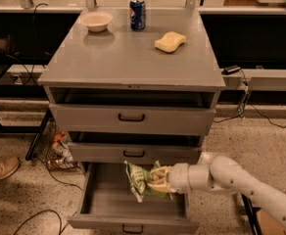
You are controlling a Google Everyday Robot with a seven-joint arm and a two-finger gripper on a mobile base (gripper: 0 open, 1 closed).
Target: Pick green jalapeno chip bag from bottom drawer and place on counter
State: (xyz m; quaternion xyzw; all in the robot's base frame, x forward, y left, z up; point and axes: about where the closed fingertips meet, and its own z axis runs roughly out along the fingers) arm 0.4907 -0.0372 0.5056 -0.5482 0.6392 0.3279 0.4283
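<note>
The green jalapeno chip bag [139, 179] is crinkled, green with white edges. My gripper [155, 181] is shut on it and holds it lifted above the floor of the open bottom drawer [104, 207], just below the middle drawer's front. My white arm reaches in from the lower right. The counter [128, 53] is the grey cabinet top, far above the gripper.
On the counter stand a cream bowl [96, 20], a blue soda can [137, 14] and a yellow sponge [170, 41]. The top drawer [131, 117] and middle drawer [133, 153] stick out slightly. A shoe [0, 169] and cables lie on the floor at left.
</note>
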